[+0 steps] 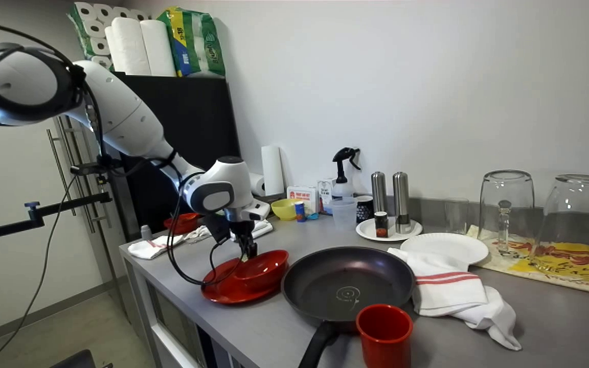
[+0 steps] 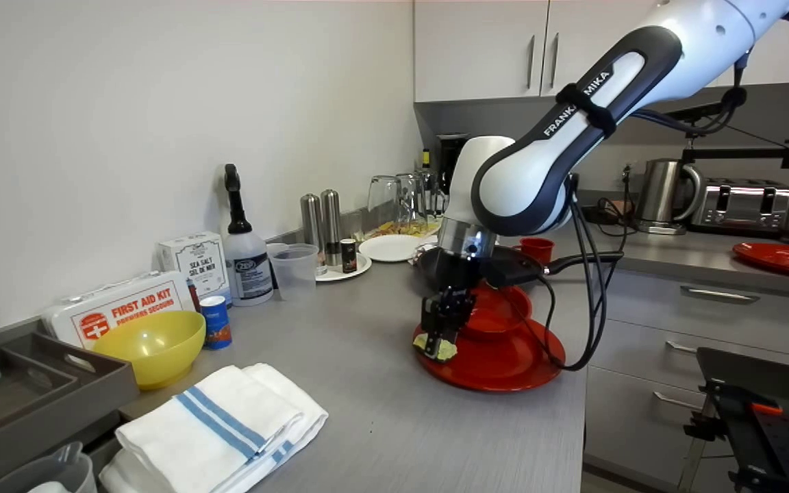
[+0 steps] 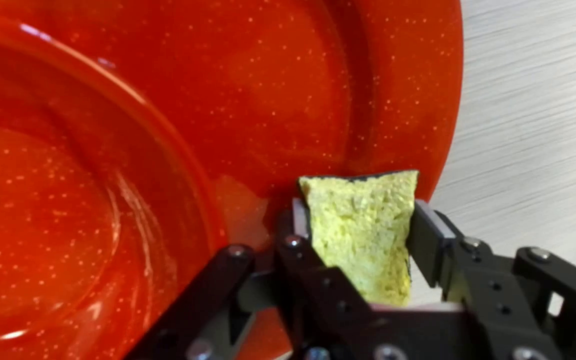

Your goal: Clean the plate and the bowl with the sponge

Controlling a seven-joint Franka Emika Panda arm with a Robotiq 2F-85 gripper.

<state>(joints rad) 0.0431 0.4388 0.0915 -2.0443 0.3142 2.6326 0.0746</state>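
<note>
tool (image 3: 360, 222) pinches sponge (image 3: 360, 245) at red plate (image 3: 415, 85) rim

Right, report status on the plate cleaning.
Black fingers shut on small rectangular yellow-green sponge. Sponge over rim of round glossy red plate, contact unclear. Round speckled red bowl on plate, covering part of it.

The grey countertop (image 2: 381, 418) directly supports the following: red plate (image 2: 503, 361), near the edge; black frying pan (image 1: 346, 286); red cup (image 1: 385, 337), upright; yellow bowl (image 2: 158, 346); spray bottle (image 2: 248, 263), upright; clear plastic cup (image 2: 295, 272); red-striped white cloth (image 1: 448, 289), rumpled.
</note>
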